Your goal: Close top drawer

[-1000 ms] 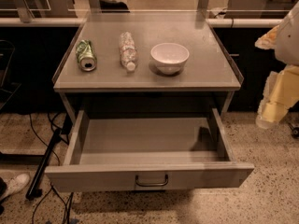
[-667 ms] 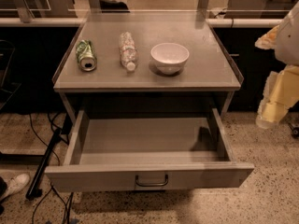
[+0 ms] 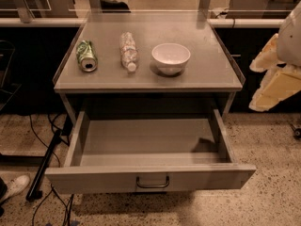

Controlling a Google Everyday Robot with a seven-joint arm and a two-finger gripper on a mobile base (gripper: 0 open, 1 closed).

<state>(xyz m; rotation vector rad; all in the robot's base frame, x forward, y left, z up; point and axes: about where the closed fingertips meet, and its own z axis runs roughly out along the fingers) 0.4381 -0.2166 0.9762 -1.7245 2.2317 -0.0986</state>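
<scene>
cream gripper (image 3: pixel 273 84) hangs at right, apart from the open top drawer (image 3: pixel 150 177).

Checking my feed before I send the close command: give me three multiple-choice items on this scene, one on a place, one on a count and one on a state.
1. Where is the gripper relative to the top drawer?
A. Gripping its handle
B. Off to the right, at the edge of view, apart from it
C. Reaching inside it

2. How many things lie on the cabinet top?
A. One
B. Three
C. Five

3. What state is the top drawer in?
A. Pulled out, nothing visible inside
B. Fully shut
C. Pulled out and packed with tools

Answers:
1 B: the gripper sits at the right edge, well away from the handle.
2 B: a green can, a plastic bottle and a white bowl.
3 A: the drawer front stands well forward and its floor shows bare.
</scene>
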